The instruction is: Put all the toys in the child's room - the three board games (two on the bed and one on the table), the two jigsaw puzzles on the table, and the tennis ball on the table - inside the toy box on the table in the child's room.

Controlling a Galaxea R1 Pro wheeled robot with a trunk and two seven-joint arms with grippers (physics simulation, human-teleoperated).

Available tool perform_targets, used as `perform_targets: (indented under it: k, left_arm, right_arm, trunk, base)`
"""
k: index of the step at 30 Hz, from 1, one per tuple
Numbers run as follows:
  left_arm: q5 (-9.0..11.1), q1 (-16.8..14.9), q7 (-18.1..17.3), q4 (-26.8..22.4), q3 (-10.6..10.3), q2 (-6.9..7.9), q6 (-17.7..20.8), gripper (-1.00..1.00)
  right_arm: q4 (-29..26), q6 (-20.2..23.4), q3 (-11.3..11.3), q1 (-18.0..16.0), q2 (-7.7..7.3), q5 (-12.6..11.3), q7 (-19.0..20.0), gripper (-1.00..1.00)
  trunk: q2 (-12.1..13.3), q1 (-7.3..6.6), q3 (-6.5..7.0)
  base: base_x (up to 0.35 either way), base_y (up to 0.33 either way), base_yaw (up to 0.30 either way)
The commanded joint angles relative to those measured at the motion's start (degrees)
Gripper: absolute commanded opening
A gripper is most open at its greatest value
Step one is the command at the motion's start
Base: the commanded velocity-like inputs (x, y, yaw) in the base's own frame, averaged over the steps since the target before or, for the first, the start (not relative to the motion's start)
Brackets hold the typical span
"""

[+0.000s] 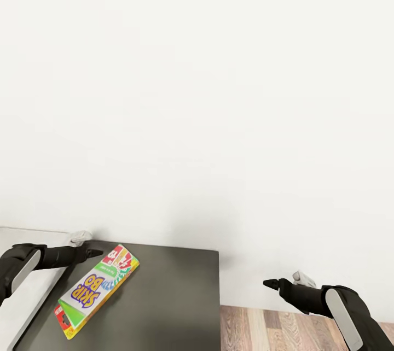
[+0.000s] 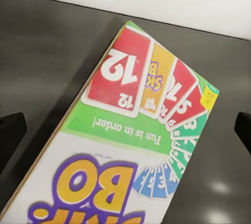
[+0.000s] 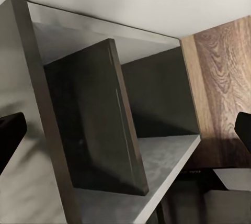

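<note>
Dark table section [image 1: 164, 296]: 1 board game [image 1: 96, 291], 2 spread claws, left [image 1: 101, 253], right [image 1: 265, 283].

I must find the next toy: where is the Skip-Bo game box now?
In the head view, the Skip-Bo box lies flat on the dark table section, lower left, beside the left gripper.

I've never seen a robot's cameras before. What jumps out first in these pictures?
The bright Skip-Bo game box grabs the eye: green, red and yellow, lying flat on the dark section of the table at the lower left of the head view. The left gripper hovers by its far end, fingers spread. The right gripper hangs open past the table's edge, above the wood floor, under a big blank white wall.
</note>
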Motion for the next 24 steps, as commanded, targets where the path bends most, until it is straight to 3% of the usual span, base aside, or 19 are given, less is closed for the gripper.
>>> perform_targets:
  k: [1, 24]
  left_arm:
    - [0.5, -0.1, 0.1, 0.0, -0.3, 0.09, 0.4, 1.00]
    - [0.5, -0.1, 0.1, -0.1, -0.4, -0.22, 0.3, 1.00]
  right_arm:
    - [0.0, 0.3, -0.1, -0.1, 0.02, 0.6, 0.6, 1.00]
    - [0.0, 0.3, -0.1, -0.1, -0.02, 0.6, 0.6, 1.00]
  trunk:
    - [-0.1, 0.03, -0.22]
    - [-0.1, 0.03, -2.39]
  base:
    - [0.000, 0.000, 0.000]
    - [0.000, 0.000, 0.000]
